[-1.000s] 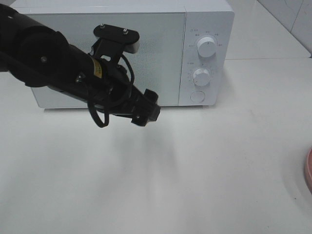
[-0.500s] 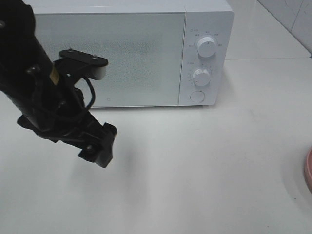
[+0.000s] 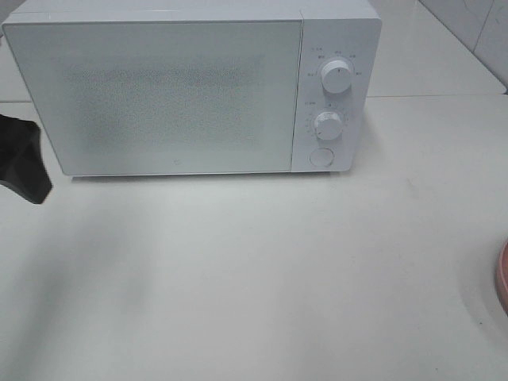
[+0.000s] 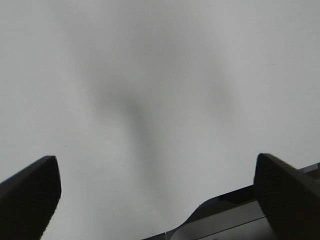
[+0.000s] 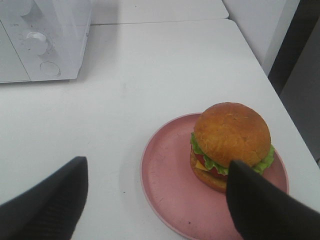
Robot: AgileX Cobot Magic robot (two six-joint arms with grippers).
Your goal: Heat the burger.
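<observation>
Sitting on its pink dish (image 5: 165, 190) near the table's right edge, the burger (image 5: 231, 145) is lying just ahead of the right gripper (image 5: 155, 200) | jaws standing wide, empty | left gripper (image 4: 155, 185) spread wide too, hovering far off by the shut microwave (image 3: 190, 87) | right arm nearer.

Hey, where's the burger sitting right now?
The burger sits on the pink dish near the table's right edge, right of the microwave. It shows only in the right wrist view, just ahead of the open right gripper.
</observation>
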